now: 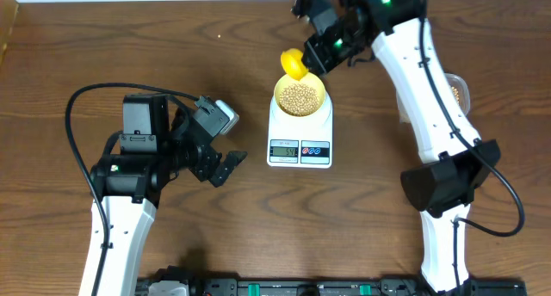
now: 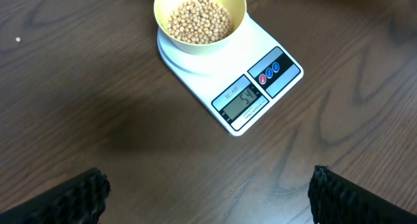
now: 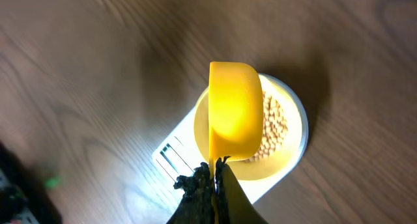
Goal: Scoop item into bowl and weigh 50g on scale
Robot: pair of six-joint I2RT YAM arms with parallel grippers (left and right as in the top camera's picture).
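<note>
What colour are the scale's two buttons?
Red and blue; the buttons show best from the left wrist.

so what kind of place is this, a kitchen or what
Probably a robot lab bench, not a kitchen: a left arm and right arm mounted at a wooden table, working over a scale and a bowl of beans.

One bowl (image 2: 202,48); one scale (image 2: 215,81); one scoop (image 3: 234,113)

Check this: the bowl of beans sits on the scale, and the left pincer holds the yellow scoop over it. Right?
Wrong side: the right pincer holds the yellow scoop over the bowl of beans on the scale, as the overhead view shows; the left pincer is open, empty.
</note>
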